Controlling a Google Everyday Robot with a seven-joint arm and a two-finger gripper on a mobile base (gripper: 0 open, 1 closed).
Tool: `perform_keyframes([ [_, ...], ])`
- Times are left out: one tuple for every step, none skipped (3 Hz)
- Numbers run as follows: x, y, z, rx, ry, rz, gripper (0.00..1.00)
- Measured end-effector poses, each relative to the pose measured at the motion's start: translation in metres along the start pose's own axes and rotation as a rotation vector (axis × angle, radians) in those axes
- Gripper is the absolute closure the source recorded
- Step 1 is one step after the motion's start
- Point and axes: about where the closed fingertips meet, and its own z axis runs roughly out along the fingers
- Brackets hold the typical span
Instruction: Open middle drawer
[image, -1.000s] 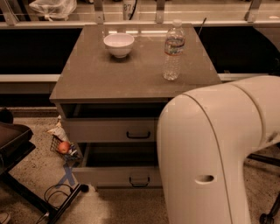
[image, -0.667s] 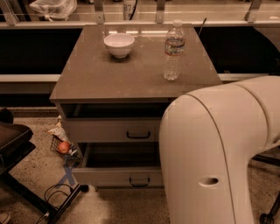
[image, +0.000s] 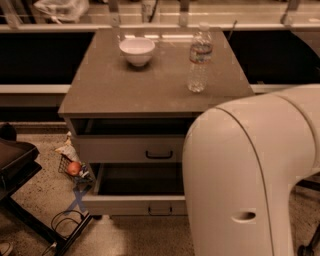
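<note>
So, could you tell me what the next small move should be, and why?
Probably just back the white arm away: the middle drawer already stands pulled well out, its box showing, and the gripper is out of view, likely behind that arm.

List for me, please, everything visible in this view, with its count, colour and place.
Cabinet: one, grey-brown top, centre.
Bowl: one, white, back left of the cabinet top.
Water bottle: one, clear, upright on the top, right of the bowl.
Upper drawer: one, grey-beige, black bar handle, dark gap above it; probably the middle drawer.
Lower drawer: one, grey-beige, black handle, pulled well out.
Round fruit: one, red-orange, on the floor left of the cabinet.
Plastic bag: one, whitish, top left.
Black furniture: one, lower left, cut off by the edge.
Robot arm: one, white, filling the lower right.
Gripper: not in view.
</note>
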Motion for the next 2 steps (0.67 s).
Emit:
perform_keyframes([
  [-0.0003, -0.0022, -0.001, 0.0, 0.0, 0.0, 1.0],
  [-0.0006, -0.0024, -0.0023, 0.0, 0.0, 0.0, 1.0],
])
